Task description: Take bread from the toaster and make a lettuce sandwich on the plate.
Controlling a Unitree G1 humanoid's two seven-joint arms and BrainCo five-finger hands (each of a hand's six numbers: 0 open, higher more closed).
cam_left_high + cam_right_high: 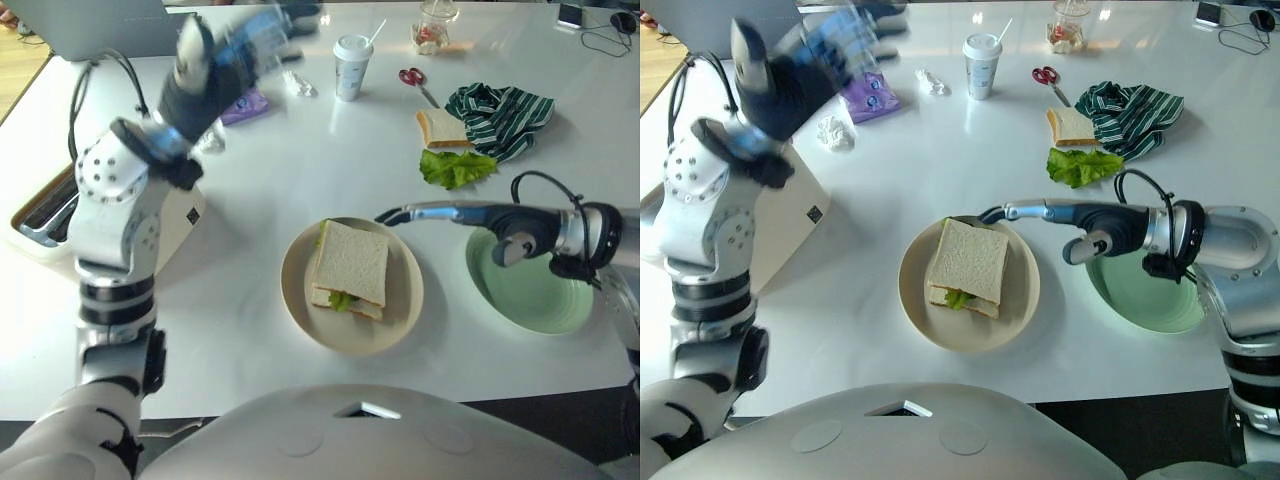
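Note:
A sandwich [349,268] of two bread slices with lettuce showing at its near edge lies on the beige plate [400,320] at the table's middle. My right hand [450,214] hovers just right of the plate over the green bowl's edge, fingers stretched flat toward the left, holding nothing. My left hand [225,62] is raised high over the back left of the table, blurred, fingers spread and empty. The white toaster [40,215] stands at the left edge behind my left arm. A spare bread slice [442,128] and loose lettuce [456,167] lie at the back right.
A pale green bowl [530,295] sits right of the plate. A striped cloth [500,115], red scissors [413,79], a paper cup with a straw [351,66], a glass jar [430,30], a purple packet [868,100] and a laptop [90,25] stand along the back.

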